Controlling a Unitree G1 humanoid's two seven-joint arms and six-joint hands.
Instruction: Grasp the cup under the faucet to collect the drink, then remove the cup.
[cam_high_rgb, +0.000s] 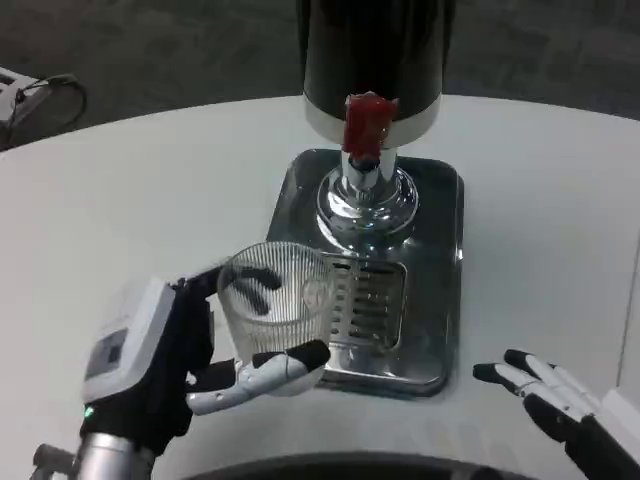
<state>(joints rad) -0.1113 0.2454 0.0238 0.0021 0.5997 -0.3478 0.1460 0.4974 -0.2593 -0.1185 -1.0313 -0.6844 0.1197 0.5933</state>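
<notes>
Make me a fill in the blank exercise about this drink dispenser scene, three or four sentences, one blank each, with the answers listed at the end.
1. The clear ribbed cup is held by the robot's ____ hand.
2. The tap handle on the dispenser is ____ in colour.
3. The right hand is above the white ____, holding nothing.
4. The dispenser stands on a shiny metal ____ with a slotted grate.

Missing words: left; red; table; tray
</notes>
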